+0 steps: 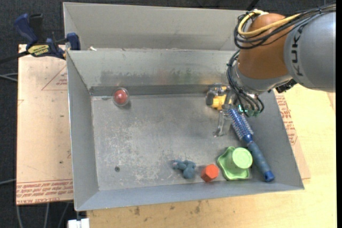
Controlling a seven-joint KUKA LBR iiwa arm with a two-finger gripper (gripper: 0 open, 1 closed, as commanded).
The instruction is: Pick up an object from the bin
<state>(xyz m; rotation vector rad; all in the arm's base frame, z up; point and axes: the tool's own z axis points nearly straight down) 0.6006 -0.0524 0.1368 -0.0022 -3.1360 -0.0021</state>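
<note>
Tool (222, 124) low over right side of bin (155, 133), just beside bristle head of blue hairbrush (247, 139) — spread or pressed together: cannot tell. Brush probably light, rigid; bristles yield — grip across smooth handle.

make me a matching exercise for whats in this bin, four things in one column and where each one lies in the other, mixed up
Things:
1. red ball
2. blue brush
3. green cup
4. grey-blue figure

Places:
a. just left of the orange block
b. alone at the far left of the bin
c. between the orange block and the brush
d. slanting along the right side, handle toward the near corner

Pairs: 1-b, 2-d, 3-c, 4-a
</note>
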